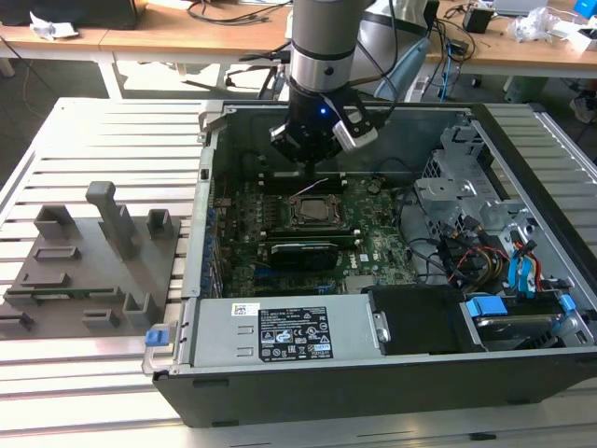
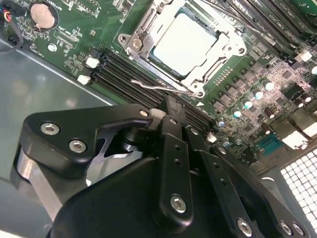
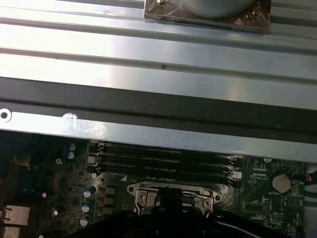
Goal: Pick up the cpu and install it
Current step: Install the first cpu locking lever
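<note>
The cpu (image 2: 185, 42), a square chip with a pale shiny top, lies flat in the black socket (image 2: 148, 34) on the green motherboard, with the metal bracket framing it. In the exterior view the cpu (image 1: 312, 210) sits in the middle of the open computer case (image 1: 373, 383). My gripper (image 1: 312, 168) hangs just above the board on the far side of the socket. My gripper (image 2: 170, 105) is shut, with nothing in it. Its tip is beside the socket's wire lever (image 2: 158, 87), apart from the cpu. In the first wrist view my gripper (image 3: 171, 196) covers part of the socket (image 3: 143, 191).
Memory slots (image 2: 124, 69) run between my gripper and the socket. A grey fixture tray (image 1: 93, 252) with upright pegs stands at the exterior view's left. Drive cage (image 1: 457, 177), cables (image 1: 476, 257) and power supply (image 1: 289, 341) crowd the case's other sides. A coin battery (image 2: 42, 15) sits on the board.
</note>
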{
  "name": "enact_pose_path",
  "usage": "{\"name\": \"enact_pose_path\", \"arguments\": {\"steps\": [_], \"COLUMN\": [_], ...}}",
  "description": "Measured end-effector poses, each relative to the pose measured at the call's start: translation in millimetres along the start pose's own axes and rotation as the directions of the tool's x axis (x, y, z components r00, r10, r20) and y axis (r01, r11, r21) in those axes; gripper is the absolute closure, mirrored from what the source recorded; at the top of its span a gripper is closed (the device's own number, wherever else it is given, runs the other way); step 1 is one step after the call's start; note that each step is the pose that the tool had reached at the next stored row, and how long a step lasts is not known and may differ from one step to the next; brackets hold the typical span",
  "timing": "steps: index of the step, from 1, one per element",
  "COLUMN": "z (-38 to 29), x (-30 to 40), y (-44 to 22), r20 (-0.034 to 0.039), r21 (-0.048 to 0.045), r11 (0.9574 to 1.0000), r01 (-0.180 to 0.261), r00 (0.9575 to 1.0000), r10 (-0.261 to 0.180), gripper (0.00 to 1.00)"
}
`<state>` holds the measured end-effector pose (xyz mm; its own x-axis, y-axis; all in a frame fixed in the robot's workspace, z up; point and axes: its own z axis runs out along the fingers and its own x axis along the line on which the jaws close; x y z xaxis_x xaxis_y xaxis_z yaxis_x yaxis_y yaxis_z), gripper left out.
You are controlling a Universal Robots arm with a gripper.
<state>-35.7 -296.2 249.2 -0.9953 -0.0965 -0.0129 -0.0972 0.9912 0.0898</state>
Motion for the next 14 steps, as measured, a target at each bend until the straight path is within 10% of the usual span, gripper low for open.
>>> {"name": "enact_pose_path", "arguments": {"steps": [14], "z": [25.4], "x": [3.6], "y": [1.7], "r20": [-0.0001], "r21": [0.0002], "r11": [1.0000], "r01": [0.001], "r00": [1.0000], "r10": [-0.001], "gripper": [0.89]}}
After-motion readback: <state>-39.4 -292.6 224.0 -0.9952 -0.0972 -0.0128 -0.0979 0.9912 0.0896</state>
